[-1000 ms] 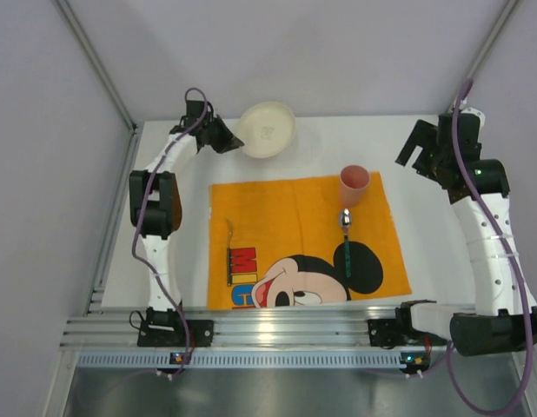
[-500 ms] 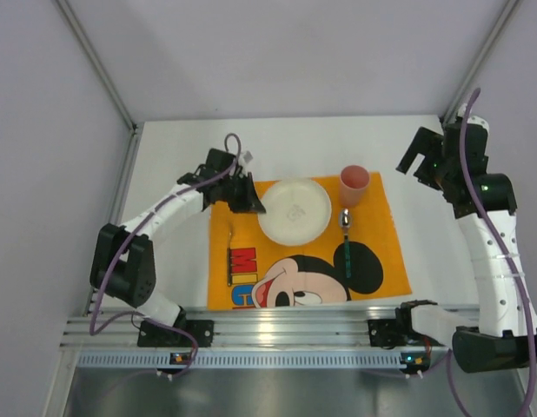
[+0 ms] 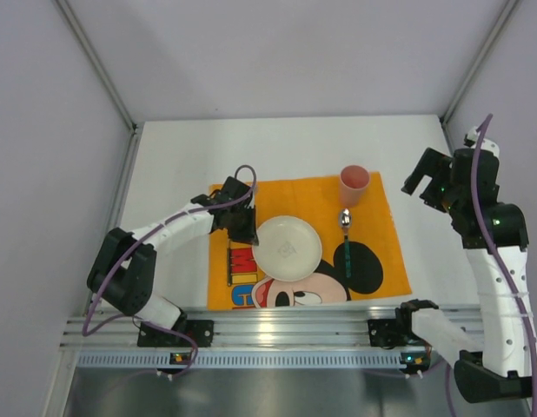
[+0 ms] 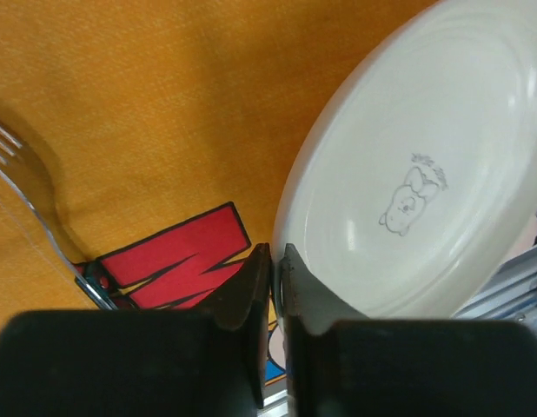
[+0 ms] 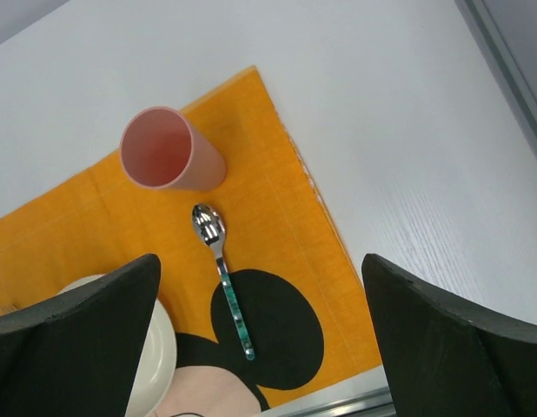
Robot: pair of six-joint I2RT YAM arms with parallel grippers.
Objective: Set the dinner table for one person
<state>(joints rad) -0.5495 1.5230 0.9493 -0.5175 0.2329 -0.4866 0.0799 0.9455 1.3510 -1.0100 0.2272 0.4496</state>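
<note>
In the top view the white plate covers the middle of the orange mat, hiding part of its cartoon face and red lettering. The left end effector blocks the upper end of the fork. The left wrist view cuts the plate off at the right edge, shows only the tines and neck of the fork before the dark fingers cover it, and does not settle whether the plate's underside touches the mat or hangs just above it. In the right wrist view only a pale sliver of the plate shows, behind one blurred finger. The left end effector has its jaws pressed nearly together, pinching the plate's near rim, with the plate tilted over the mat. The right end effector stands spread wide and holds nothing, raised over the right side of the white table, well apart from the pink cup and the green-handled spoon. The cup stands upright at the mat's far right corner, and the spoon lies just in front of it, bowl toward the cup. The table carries the mat, which lies toward its near edge between the two arms.
</note>
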